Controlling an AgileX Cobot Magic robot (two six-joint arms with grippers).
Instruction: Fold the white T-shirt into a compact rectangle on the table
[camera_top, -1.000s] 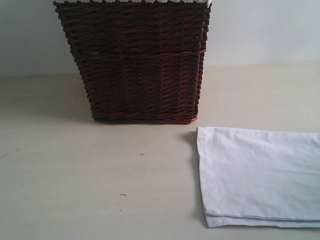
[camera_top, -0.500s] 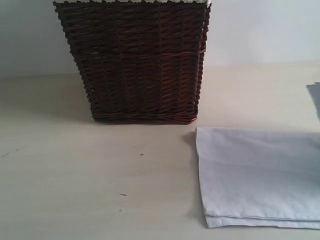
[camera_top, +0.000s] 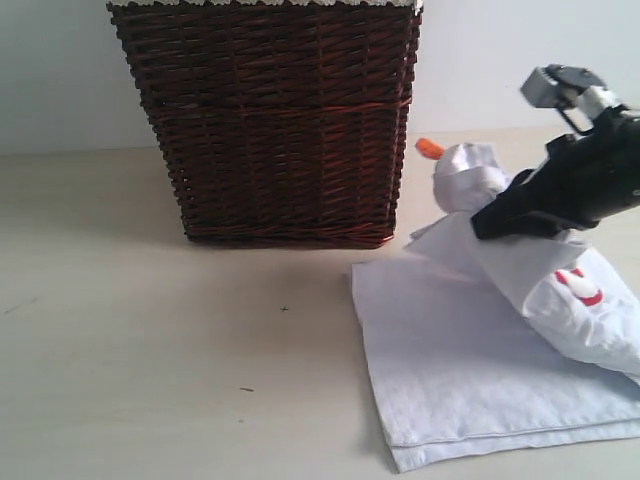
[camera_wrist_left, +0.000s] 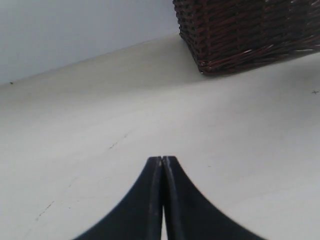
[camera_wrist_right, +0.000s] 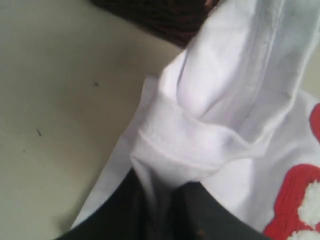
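Observation:
The white T-shirt (camera_top: 450, 360) lies partly folded on the table (camera_top: 150, 350) at the lower right of the exterior view. My right gripper (camera_top: 485, 222) is shut on a bunched fold of it, lifted above the flat layers. The orange neck tag (camera_top: 429, 148) and red-outlined lettering (camera_top: 578, 285) show on the raised part. In the right wrist view the cloth (camera_wrist_right: 210, 115) is pinched between the dark fingers at my right gripper (camera_wrist_right: 167, 197). My left gripper (camera_wrist_left: 162, 160) is shut and holds nothing, well above bare table; it is outside the exterior view.
A dark wicker basket (camera_top: 270, 120) stands at the back, its right corner close to the lifted cloth; it also shows in the left wrist view (camera_wrist_left: 250, 30). A pale wall (camera_top: 520, 60) lies behind.
My right arm has come into the exterior view from the right, carrying the shirt's upper part leftward over the flat layers. The flat cloth has shifted a little to the left.

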